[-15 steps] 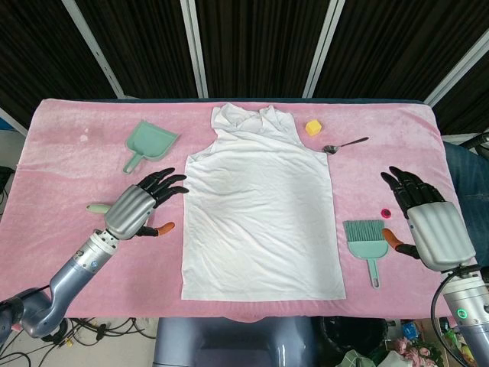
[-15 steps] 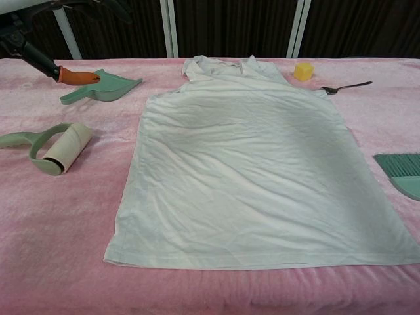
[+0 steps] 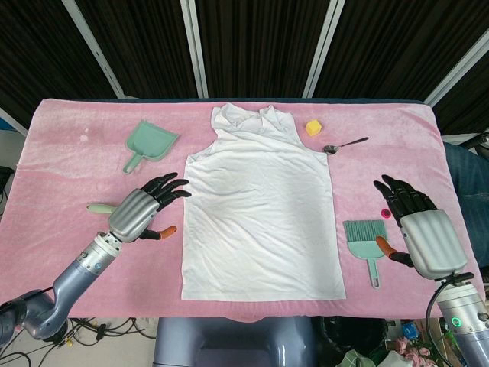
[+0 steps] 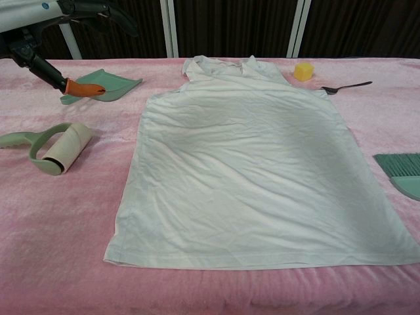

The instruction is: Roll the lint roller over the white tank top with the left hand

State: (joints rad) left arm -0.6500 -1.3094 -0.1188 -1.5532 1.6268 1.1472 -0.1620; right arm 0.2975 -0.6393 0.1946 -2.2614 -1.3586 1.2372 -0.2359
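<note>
Two hands with fingers spread and empty, left hand point(image 3: 141, 208) above lint roller point(image 4: 54, 147), right hand point(image 3: 419, 225) beside brush point(image 3: 366, 237), white tank top point(image 3: 261, 206) flat between them

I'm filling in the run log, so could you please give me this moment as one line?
left hand: open, above lint roller | lint roller: on table, untouched | white tank top: flat | right hand: open, idle

From my feed the tabletop point(image 3: 69, 138) wears a plush pink cloth, matt and faintly napped. On it the white tank top point(image 3: 260, 222) is thin, soft fabric — lightly creased. Left of it, the lint roller point(image 4: 56, 147) has a smooth green plastic frame and a papery roll. My left hand point(image 3: 141, 210) shows a ribbed grey shell — dark glossy fingers.
</note>
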